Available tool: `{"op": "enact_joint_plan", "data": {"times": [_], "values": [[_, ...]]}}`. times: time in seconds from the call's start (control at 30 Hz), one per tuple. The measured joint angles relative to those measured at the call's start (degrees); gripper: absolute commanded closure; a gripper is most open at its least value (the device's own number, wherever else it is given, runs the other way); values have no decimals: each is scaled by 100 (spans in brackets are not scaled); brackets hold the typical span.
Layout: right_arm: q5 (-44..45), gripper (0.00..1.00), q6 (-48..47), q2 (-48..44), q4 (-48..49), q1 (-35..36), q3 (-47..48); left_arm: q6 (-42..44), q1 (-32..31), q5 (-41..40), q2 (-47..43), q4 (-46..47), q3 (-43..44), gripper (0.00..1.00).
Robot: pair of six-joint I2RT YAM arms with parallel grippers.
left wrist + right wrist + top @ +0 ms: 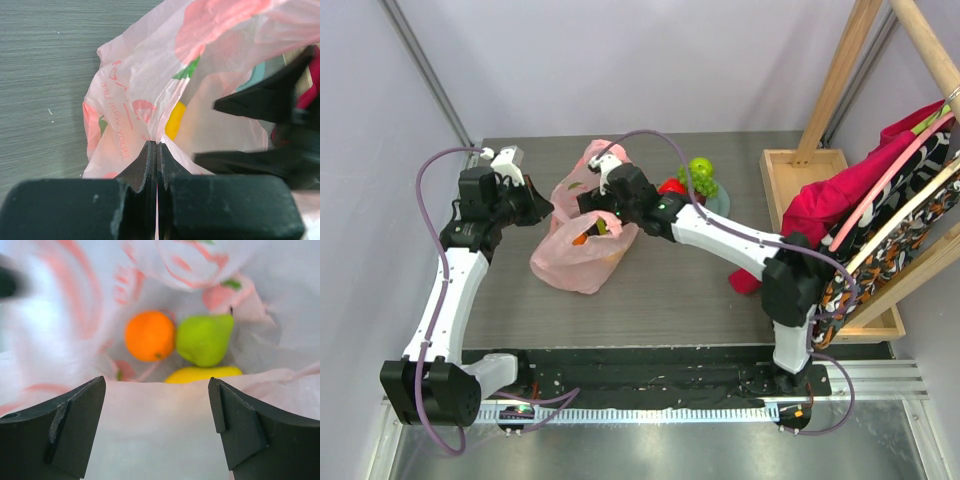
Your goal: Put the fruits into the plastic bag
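**Three fruits in the bag**

Left gripper [156, 146] is pinched tight on the bag [145, 75] rim, near the print "LIFE". Right gripper [156, 385] gapes wide over the orange [150, 335], green fruit [202, 340] and yellow fruit [202, 373] inside. Grapes [698, 172] sit at 2 o'clock from the bag.

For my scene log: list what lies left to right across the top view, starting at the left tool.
left tool → plastic bag → red fruit → green grape bunch → wooden tray. The right tool overlaps the bag, so it is left out.

The right hand [156, 385] faces the open plastic bag [60, 330]; fruits [150, 335] crowd its bottom.
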Motion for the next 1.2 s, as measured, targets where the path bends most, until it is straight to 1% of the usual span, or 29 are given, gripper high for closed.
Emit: {"op": "enact_joint_plan", "data": {"times": [0.2, 0.33, 0.4, 0.47, 0.53, 0.7, 0.87, 0.93, 1.07, 1.17, 1.2], "values": [[-234, 8, 15, -1110, 1145, 0, -846, 0, 0, 2, 0, -2, 0, 100], [-516, 9, 39, -1360, 1604, 0, -1036, -2, 0, 4, 0, -2, 0, 100], [-697, 11, 52, -1425, 1812, 0, -1128, -2, 0, 4, 0, -2, 0, 100], [-839, 13, 79, -1537, 2070, 0, -1342, -2, 0, 4, 0, 0, 0, 100], [-927, 13, 118, -1703, 2310, 11, -1626, -2, 0, 4, 0, 0, 0, 100], [-1091, 13, 203, -2441, 3069, 59, -2518, -2, 0, 9, 0, 0, 0, 100], [-1252, 14, 240, -2929, 3722, 87, -2754, -2, 0, 7, 0, 0, 0, 100], [-1261, 14, 247, -3198, 4144, 92, -3060, -2, 0, 4, 0, -2, 0, 100], [-938, 14, 225, -3764, 4463, 98, -3676, -2, 0, 2, 0, -2, 0, 100], [-273, 15, 168, -4133, 4459, 101, -3886, -2, 0, 4, 0, -2, 0, 100], [83, 15, 157, -4214, 4406, 103, -3886, -2, 0, 4, 0, -2, 0, 100]]}}
